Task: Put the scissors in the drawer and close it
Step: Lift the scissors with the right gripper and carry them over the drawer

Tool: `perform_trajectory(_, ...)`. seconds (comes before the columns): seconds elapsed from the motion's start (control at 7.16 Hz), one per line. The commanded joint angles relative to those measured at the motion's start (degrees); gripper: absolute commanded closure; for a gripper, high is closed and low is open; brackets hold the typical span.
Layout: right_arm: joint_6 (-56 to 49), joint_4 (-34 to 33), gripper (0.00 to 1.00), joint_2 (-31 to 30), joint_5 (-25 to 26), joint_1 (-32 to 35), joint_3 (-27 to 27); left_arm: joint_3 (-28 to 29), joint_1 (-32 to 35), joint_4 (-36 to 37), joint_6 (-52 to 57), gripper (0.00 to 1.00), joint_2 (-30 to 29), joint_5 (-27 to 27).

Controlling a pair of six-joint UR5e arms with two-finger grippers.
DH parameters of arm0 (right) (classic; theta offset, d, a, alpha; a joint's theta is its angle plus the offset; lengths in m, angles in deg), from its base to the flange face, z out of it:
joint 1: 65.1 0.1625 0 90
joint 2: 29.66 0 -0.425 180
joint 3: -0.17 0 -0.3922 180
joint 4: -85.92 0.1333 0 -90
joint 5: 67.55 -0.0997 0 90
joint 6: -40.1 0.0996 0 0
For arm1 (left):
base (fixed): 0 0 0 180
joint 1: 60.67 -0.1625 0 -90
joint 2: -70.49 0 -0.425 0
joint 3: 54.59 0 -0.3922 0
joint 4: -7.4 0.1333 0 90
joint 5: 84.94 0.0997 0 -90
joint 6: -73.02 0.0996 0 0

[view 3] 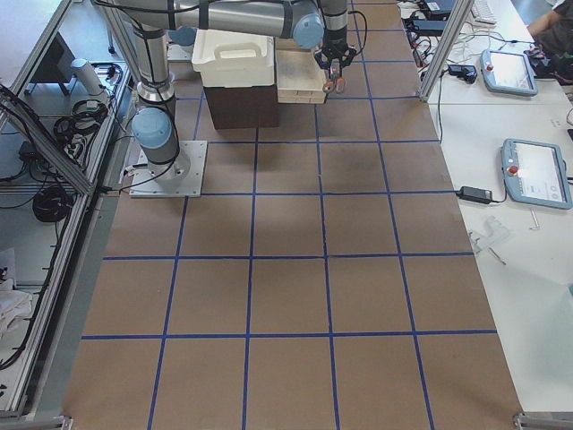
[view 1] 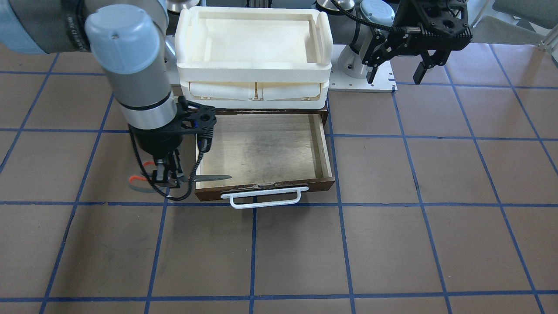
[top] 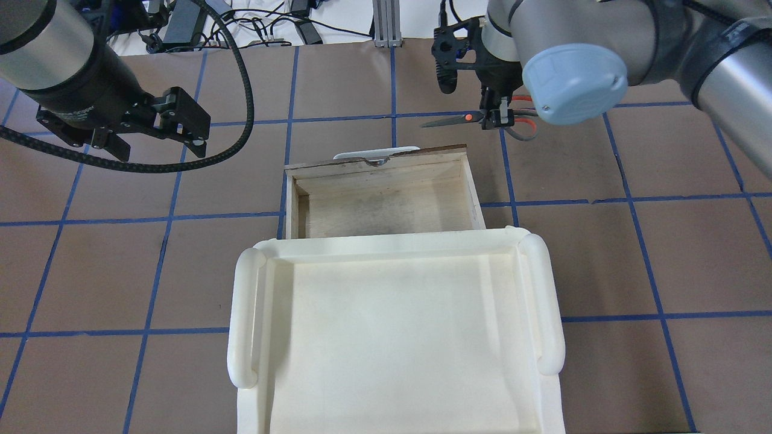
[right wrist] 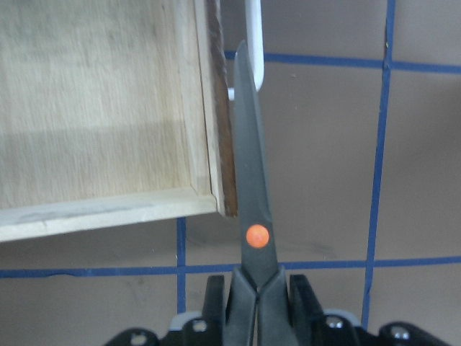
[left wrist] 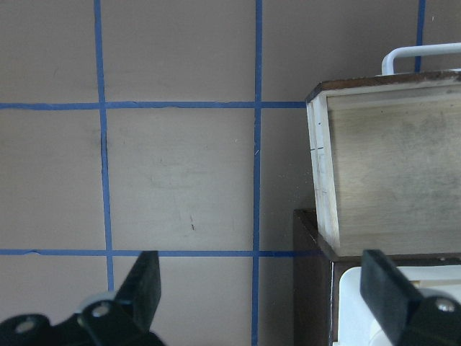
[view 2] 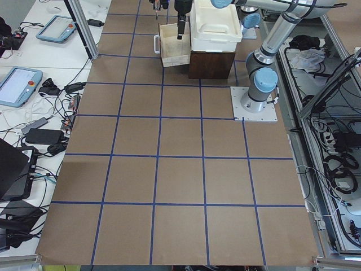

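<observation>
the right pincer point(top: 494, 119) gripped the scissors point(top: 458, 119) by their handles above the table point(top: 362, 78), just beyond the front right corner of the open drawer point(top: 474, 187), blades pointing left along its front; the left pincer point(top: 154, 140) hung released, well apart.

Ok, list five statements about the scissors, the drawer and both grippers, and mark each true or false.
1. The right gripper is shut on the scissors. True.
2. The scissors lie inside the drawer. False: they are held outside it, along its front, and the drawer holds nothing.
3. The drawer is pulled open. True.
4. The left gripper grips the drawer's handle. False: it is open, holds nothing and hangs apart from the drawer.
5. The scissors' blades are spread wide. False: they are closed together.
</observation>
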Motion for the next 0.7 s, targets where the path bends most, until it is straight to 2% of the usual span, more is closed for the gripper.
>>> perform_trajectory(0.0,4.9,0.0,0.92,0.2,-0.8,4.8,-0.4,0.1,0.0,0.0,0.0,0.0,0.0,0.1)
perform_trajectory(0.14,8.9,0.0,0.91,0.6,-0.8,7.3,-1.1,0.1,0.0,0.0,0.0,0.0,0.0,0.1)
perform_trajectory(0.56,13.6,-0.2,0.91,2.2,-1.0,8.8,-2.0,0.0,-0.1,-0.1,0.0,0.0,0.1,-0.2)
